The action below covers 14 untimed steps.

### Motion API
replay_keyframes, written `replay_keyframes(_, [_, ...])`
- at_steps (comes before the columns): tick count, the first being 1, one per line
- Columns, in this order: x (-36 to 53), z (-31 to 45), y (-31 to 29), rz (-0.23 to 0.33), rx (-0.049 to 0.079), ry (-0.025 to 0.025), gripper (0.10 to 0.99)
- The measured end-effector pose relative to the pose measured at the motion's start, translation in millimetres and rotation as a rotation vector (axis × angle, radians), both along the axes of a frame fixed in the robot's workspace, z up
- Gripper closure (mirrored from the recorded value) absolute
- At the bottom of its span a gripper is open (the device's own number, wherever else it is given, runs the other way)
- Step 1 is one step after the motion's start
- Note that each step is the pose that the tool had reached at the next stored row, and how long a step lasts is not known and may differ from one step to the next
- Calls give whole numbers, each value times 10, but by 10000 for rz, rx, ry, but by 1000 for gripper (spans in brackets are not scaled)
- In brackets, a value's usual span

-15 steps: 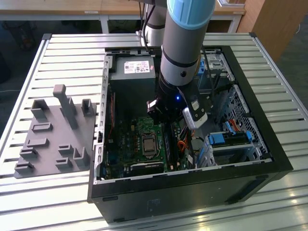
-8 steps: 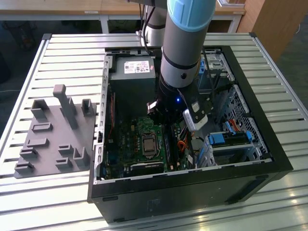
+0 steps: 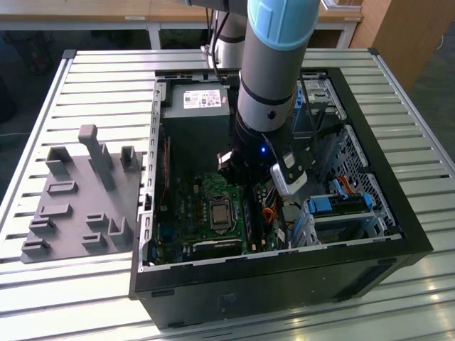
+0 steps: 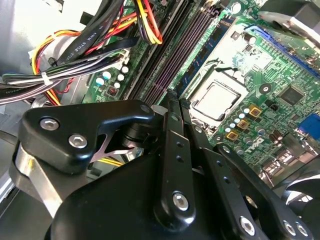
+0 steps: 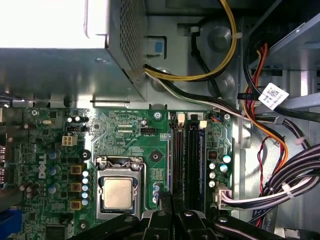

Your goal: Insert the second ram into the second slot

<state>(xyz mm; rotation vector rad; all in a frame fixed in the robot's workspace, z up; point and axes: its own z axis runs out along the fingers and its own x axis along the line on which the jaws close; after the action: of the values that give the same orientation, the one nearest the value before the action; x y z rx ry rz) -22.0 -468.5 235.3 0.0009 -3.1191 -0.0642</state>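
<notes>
The second ram (image 4: 210, 42), a thin blue stick with dark chips, stands on edge along the memory slot nearest the processor socket (image 4: 217, 100). In the first wrist view the second ram (image 5: 170, 160) is a narrow blue line beside the dark slots (image 5: 195, 160). My gripper (image 4: 172, 97) is shut, its black fingers meeting on the stick's near part, and the pads' contact is hidden by the linkage. The gripper (image 5: 166, 197) shows again in the first wrist view, in line with that slot. In the exterior view my arm (image 3: 266, 106) reaches down into the open computer case (image 3: 284, 266).
Bundled cables (image 4: 75, 55) run close beside the slots. The power supply (image 3: 195, 106) sits at the case's far end and the drive bays with blue latches (image 3: 323, 206) at the exterior view's right. A grey holder fixture (image 3: 78, 199) lies on the slatted table.
</notes>
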Motion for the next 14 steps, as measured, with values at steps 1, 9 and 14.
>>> replay_keyframes(1, [3, -3, 0, -4, 2, -1, 957])
replay_keyframes(9, [28, -35, 1, -99, 3, -1, 957])
replay_keyframes(14, [31, -40, 0, -97, 14, -1, 957])
